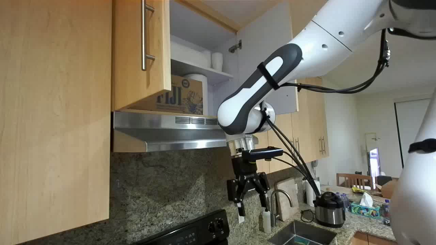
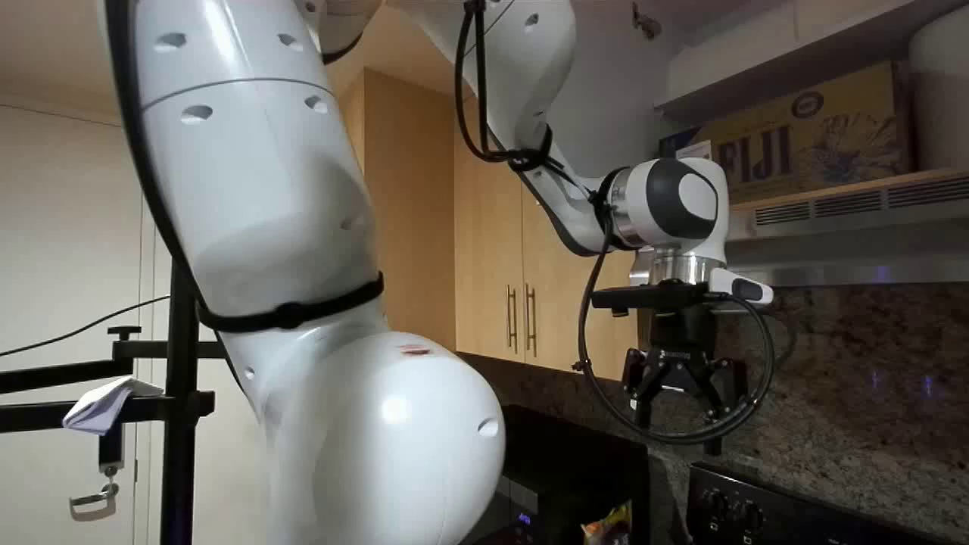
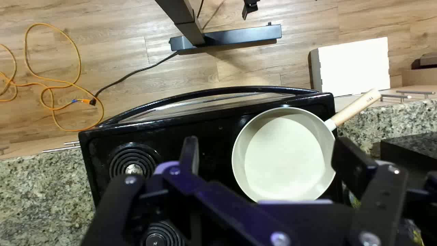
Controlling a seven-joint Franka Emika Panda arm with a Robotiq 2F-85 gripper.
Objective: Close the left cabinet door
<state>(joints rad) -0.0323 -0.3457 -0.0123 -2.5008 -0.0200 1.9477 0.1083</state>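
Partly cut off above, the left cabinet door (image 1: 128,51) stands at eleven o'clock from the gripper (image 1: 253,207) in an exterior view. Its jaws are spread apart.

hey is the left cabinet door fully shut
No, in an exterior view the left cabinet door stands partly open, exposing the FIJI box inside.

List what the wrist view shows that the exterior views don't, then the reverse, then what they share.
Wrist view only: the cream pan on the stove, and the wood floor.

Exterior only: the FIJI box and range hood, in both exterior views; the left cabinet door, standing open, in an exterior view.

Shared: the open gripper and parts of the stove.
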